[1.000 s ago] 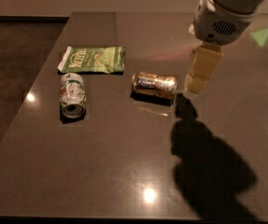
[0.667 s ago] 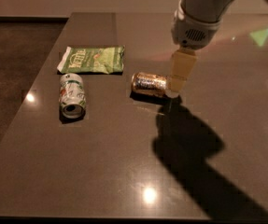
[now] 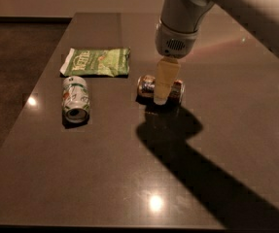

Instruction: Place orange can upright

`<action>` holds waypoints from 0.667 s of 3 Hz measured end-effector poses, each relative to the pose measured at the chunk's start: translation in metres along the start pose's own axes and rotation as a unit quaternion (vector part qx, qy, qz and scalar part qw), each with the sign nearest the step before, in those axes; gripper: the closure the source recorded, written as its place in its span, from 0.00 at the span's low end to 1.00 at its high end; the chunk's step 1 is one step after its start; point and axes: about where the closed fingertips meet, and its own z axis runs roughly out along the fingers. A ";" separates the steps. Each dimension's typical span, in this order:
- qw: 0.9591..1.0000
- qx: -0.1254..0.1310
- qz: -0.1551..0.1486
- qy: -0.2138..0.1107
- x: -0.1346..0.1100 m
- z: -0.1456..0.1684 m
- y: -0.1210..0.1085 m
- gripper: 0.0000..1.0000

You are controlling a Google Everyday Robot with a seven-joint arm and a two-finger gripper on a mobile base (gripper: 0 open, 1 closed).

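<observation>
Lying on its side, the orange can [image 3: 148,85] sits near the middle of the dark table [image 3: 105,174], a bit right of centre, long axis running left-right. Shiny gold-orange body, silver ends; only the two end parts show, since the middle is covered. The gripper [image 3: 161,94] hangs straight down over it from a white-grey wrist housing, and its pale yellowish lower end crosses in front of the can's middle, reaching about to the can's near lower edge. Cannot tell if the gripper is spread, closed, or pinching the can; contact also unclear. The arm [image 3: 236,6] comes in from the upper right. Its dark shadow [image 3: 178,135] falls on the table just in front of the can and stretches toward the lower right.

Left of the orange can, well apart from it, a green-and-white can [image 3: 76,98] also lies on its side, one silver end facing the camera. Just behind that can, a green snack packet [image 3: 96,62] lies flat, near the far left part of the table.
</observation>
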 end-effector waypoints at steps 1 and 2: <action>1.000 -0.018 -0.002 0.009 -0.007 0.019 0.002 0.00; 0.999 -0.032 0.001 0.013 -0.011 0.034 0.006 0.00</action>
